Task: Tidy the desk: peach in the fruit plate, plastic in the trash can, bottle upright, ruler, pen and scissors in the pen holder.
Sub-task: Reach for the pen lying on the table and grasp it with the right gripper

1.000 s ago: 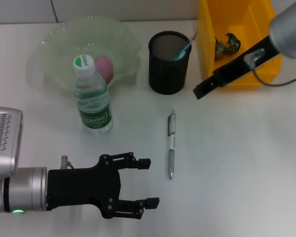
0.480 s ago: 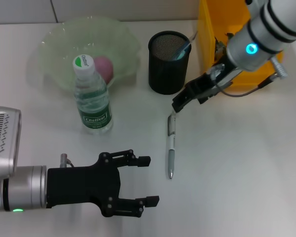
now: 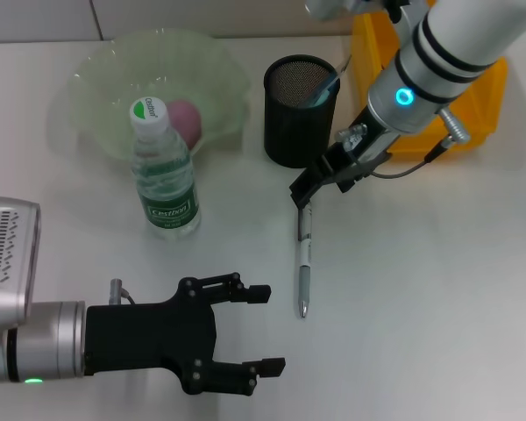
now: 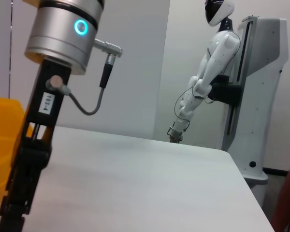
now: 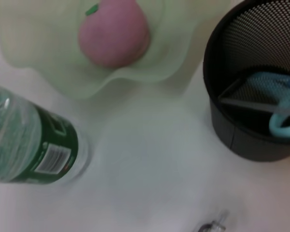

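Right under my right gripper I am reaching for the thin silver pen; fingers hard to see, so I should line up carefully.

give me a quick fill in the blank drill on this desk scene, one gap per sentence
1. The peach sits in the fruit ____.
2. The bottle with the white cap stands ____ on the desk.
3. The right gripper is at the top end of the ____, which lies flat on the desk.
4. The blue-handled scissors are inside the black mesh pen ____.

Missing words: plate; upright; pen; holder
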`<state>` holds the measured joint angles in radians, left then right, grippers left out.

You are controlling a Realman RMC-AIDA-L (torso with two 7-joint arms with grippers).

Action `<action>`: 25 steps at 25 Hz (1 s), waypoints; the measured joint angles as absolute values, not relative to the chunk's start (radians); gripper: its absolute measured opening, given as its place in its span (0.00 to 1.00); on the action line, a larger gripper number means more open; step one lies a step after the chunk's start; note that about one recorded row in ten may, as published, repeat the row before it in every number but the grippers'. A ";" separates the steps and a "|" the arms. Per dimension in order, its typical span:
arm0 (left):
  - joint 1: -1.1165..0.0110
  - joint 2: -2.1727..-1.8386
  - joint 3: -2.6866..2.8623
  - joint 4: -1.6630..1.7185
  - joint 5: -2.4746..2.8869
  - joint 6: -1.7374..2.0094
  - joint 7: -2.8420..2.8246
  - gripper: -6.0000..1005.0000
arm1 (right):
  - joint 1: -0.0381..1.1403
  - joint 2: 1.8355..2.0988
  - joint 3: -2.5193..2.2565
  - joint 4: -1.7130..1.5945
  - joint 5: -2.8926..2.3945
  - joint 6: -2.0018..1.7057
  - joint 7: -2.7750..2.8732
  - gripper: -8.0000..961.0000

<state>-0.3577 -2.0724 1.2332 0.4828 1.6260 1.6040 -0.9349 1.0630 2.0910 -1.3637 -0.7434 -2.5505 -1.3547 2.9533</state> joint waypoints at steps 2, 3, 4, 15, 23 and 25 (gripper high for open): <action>-0.358 -2.072 1.233 0.481 1.626 1.604 -0.935 0.83 | 1.083 2.091 -1.369 -0.707 -2.553 -1.333 2.953 0.77; -0.358 -2.072 1.233 0.481 1.626 1.604 -0.935 0.83 | 1.098 2.091 -1.386 -0.677 -2.552 -1.308 2.953 0.77; -0.359 -2.072 1.234 0.481 1.626 1.604 -0.935 0.83 | 1.098 2.091 -1.386 -0.677 -2.552 -1.308 2.953 0.77; -0.365 -2.073 1.243 0.482 1.627 1.606 -0.934 0.83 | 1.104 2.092 -1.492 -0.634 -2.468 -1.257 2.954 0.77; -0.365 -2.074 1.246 0.482 1.626 1.606 -0.934 0.83 | 1.104 2.092 -1.546 -0.622 -2.442 -1.246 2.955 0.76; -0.365 -2.074 1.246 0.482 1.626 1.607 -0.934 0.83 | 1.106 2.092 -1.556 -0.618 -2.442 -1.240 2.955 0.76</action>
